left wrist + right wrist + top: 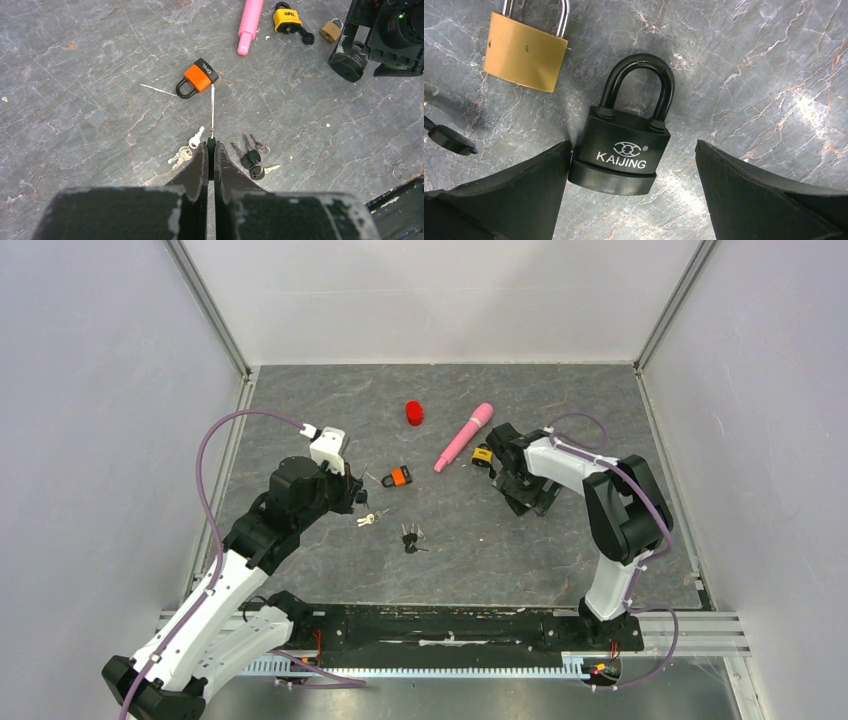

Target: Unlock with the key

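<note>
**Key pinched in left gripper, tip high above the table**

The key [212,112] is clamped by its black head between the pressed-together fingers of the left gripper [210,150]. Its thin blade points straight away from the wrist. The tip only lines up with the black bottom end of the orange padlock [197,78] in the wrist view, and the two do not touch. That padlock lies flat on the grey table [75,100], with its black shackle turned toward the left of the wrist view.

Under the left gripper lie two loose bunches, the silver keys [186,150] on one side and the black-headed keys [250,159] on the other.

Well apart, the right gripper [633,149] is low over the table with its jaws spread wide on either side of a black padlock [624,145]. The padlock lies flat, with one finger right against its side and the other standing clear. A brass padlock [524,57] lies near it, a yellow padlock [286,19] just beyond, then a pink stick [248,22]. A red cap [414,413] stands farther back
</note>
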You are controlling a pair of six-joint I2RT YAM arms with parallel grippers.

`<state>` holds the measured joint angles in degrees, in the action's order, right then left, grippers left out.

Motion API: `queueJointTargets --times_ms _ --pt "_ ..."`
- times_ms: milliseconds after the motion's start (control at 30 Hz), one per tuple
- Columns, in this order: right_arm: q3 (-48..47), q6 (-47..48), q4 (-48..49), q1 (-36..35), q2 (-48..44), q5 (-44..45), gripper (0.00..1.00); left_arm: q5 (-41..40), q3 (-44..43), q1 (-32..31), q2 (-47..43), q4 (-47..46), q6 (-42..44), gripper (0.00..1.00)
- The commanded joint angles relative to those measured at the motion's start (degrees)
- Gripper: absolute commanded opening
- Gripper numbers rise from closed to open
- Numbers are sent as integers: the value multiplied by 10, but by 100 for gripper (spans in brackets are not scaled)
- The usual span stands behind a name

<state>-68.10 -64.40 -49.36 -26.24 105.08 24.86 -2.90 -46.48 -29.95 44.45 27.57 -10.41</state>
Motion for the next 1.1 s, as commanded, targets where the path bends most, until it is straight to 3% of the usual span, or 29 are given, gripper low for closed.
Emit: queueJointTargets --times_ms 0,300,667,1067 --pt "27 -38 -5 7 -22 6 95 4 1 3 0 -14 15 2" --pt "83 -26 87 24 -49 -16 96 8 2 4 2 -14 14 2" --pt "111 -42 118 37 -66 11 95 10 2 4 5 -14 13 2" --pt "133 -27 172 38 -70 -28 89 10 3 5 8 -13 13 2"
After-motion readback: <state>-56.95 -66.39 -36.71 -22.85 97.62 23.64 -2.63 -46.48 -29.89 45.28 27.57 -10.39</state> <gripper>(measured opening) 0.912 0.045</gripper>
